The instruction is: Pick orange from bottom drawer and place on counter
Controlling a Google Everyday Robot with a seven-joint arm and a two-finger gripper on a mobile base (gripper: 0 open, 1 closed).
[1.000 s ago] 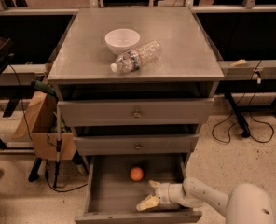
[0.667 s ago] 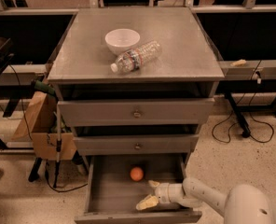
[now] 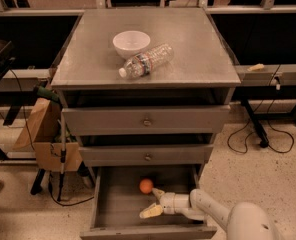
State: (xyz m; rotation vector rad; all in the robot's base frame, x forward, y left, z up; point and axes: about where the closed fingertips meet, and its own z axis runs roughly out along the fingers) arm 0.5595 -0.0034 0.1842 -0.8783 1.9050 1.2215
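The orange (image 3: pixel 146 186) lies on the floor of the pulled-out bottom drawer (image 3: pixel 108 211), near its back middle. My gripper (image 3: pixel 154 202) is inside the drawer, just in front and to the right of the orange. Its two fingers are spread open: one tip sits close to the orange, the other points to the drawer's front. It holds nothing. The white arm reaches in from the lower right. The grey counter (image 3: pixel 198 49) tops the cabinet above.
A white bowl (image 3: pixel 131 43) and a clear plastic bottle (image 3: pixel 147 60) lying on its side sit on the counter. Two shut knobbed drawers (image 3: pixel 147 120) are above the open one. A cardboard box (image 3: pixel 43 134) and cables stand left of the cabinet.
The gripper has edged slightly toward the orange. The orange has not moved.
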